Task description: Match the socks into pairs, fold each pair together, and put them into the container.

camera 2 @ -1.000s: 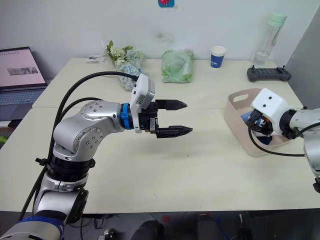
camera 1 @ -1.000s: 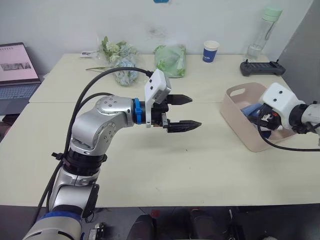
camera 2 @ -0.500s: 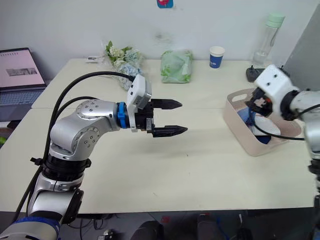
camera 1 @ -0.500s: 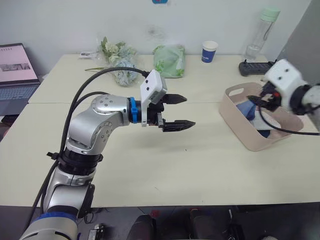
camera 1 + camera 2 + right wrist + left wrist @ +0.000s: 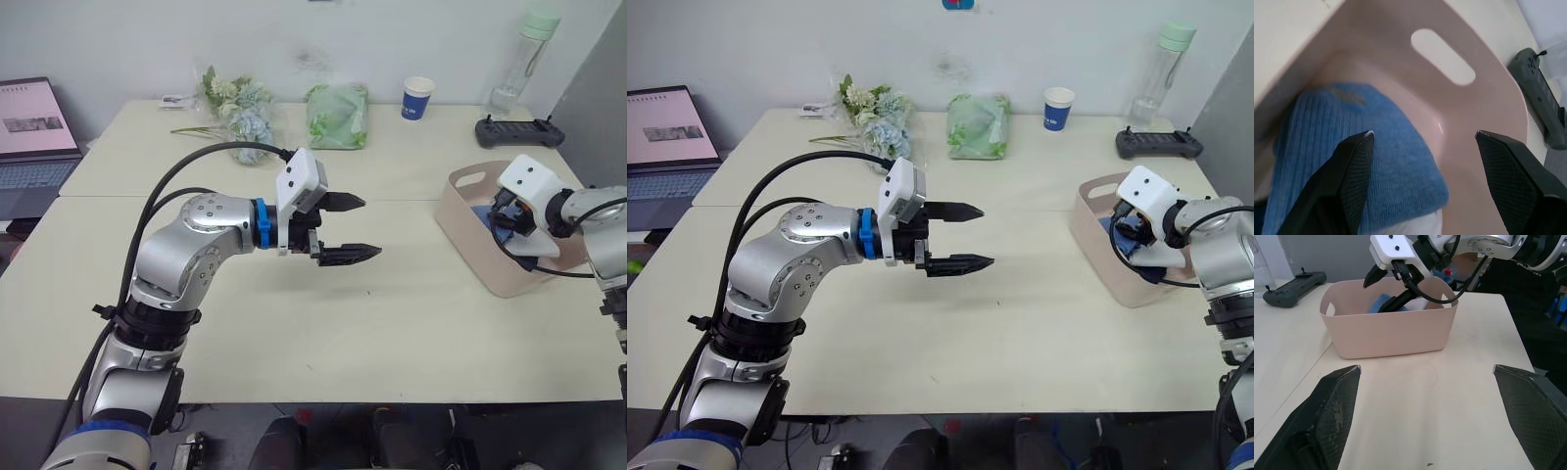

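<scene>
— So where's the right end effector (image 5: 1420, 142) now?
— Inside the container (image 5: 470, 235), fingers spread wide with nothing between them, the light blue pair (image 5: 1352, 161) lying just beneath.
— And the left end effector (image 5: 355, 227)?
— Open too, empty, hanging over the bare tabletop (image 5: 392, 323) well away. I'd lift the right one straight up, clear of the rim

The left claw (image 5: 960, 236) hangs over the middle of the bench (image 5: 1019, 323), its two black fingers spread apart and pointing right. At the right, the right claw (image 5: 1129, 227) dips into the pink container (image 5: 1095, 230), over blue socks (image 5: 1126, 245).
</scene>
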